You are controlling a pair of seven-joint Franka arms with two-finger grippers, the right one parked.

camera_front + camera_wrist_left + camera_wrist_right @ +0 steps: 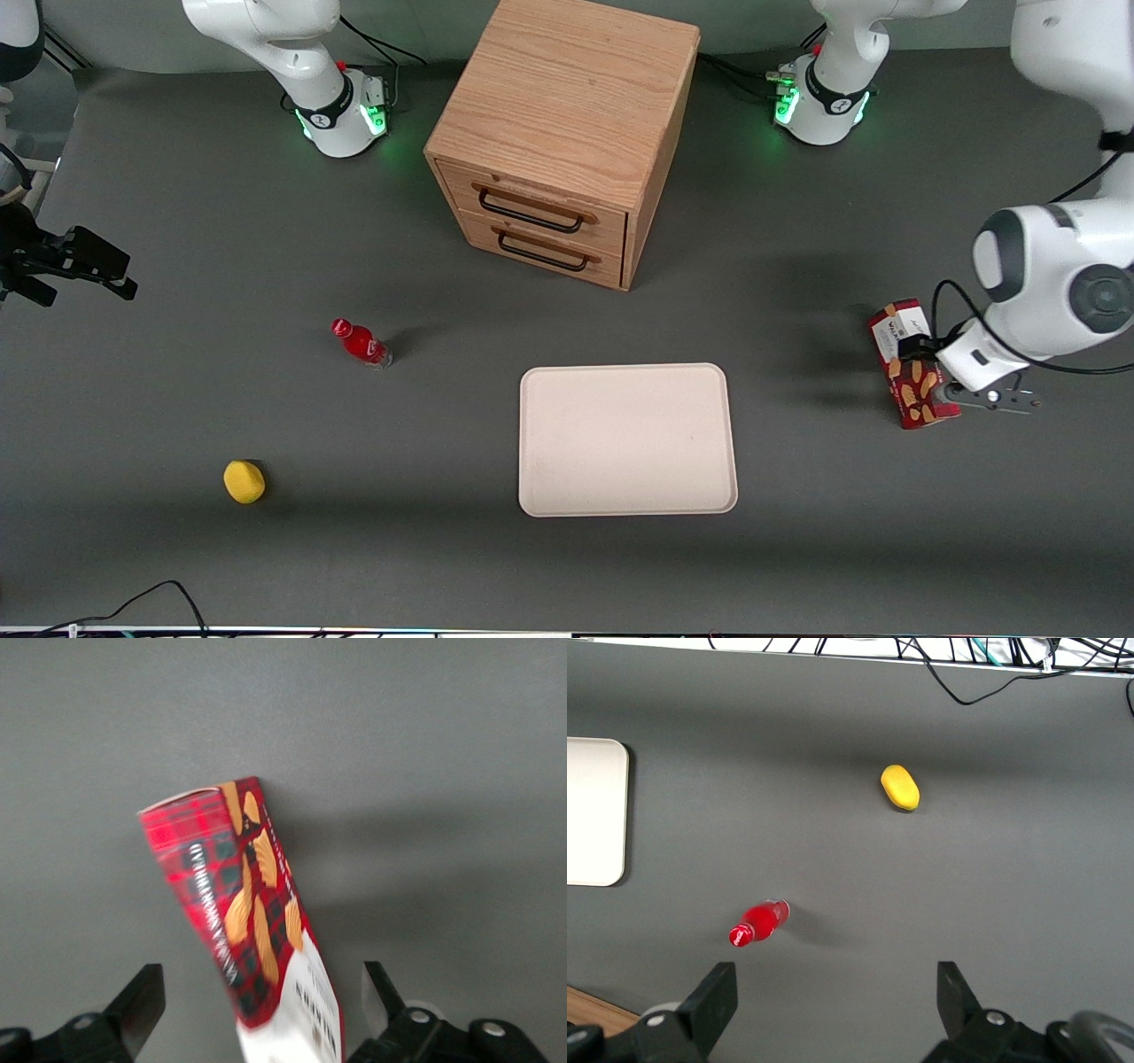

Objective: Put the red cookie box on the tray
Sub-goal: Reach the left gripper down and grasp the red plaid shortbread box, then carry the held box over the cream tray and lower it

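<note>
Tray (627, 440) bare; end effector (261, 1005) fingers apart, straddling red cookie box (912, 377), well apart from tray.

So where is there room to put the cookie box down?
The whole tray is bare. Table is also free between the tray and the drawer cabinet, and between the tray and the lemon. It is crowded only where the open gripper straddles the red cookie box.
</note>
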